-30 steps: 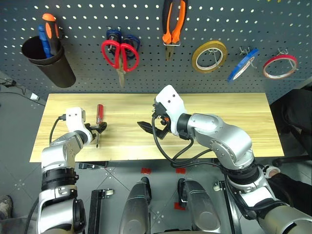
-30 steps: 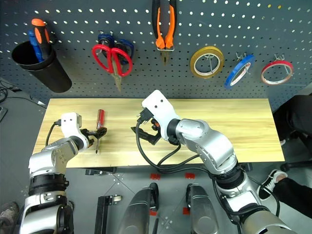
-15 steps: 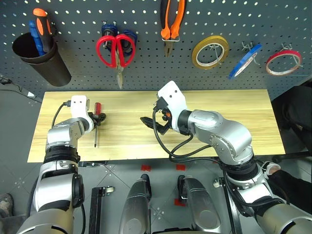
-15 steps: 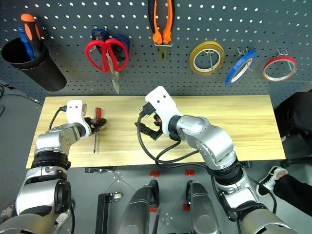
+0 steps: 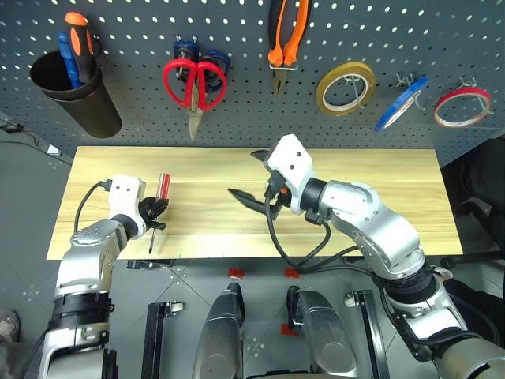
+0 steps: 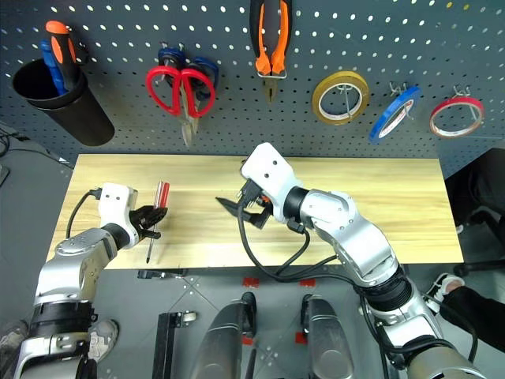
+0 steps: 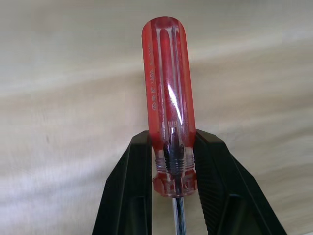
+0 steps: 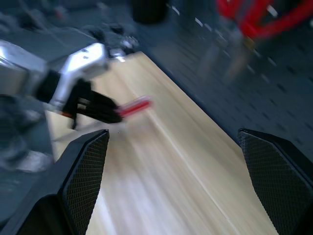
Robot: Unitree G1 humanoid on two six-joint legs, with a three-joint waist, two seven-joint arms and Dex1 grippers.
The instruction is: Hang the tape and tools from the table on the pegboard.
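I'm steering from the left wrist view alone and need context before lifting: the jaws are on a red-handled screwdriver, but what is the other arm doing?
Observer: The right tool hangs over the middle of the table, jaws wide, holding nothing.
Operator: Which part of the task is already done?
Observer: The red-handled scissors, the pliers and the blue tape already hang on the pegboard.
Operator: Where over the table is my screwdriver?
Observer: The left tool grips the screwdriver near the table's left end, shaft tip pointing toward the front edge.
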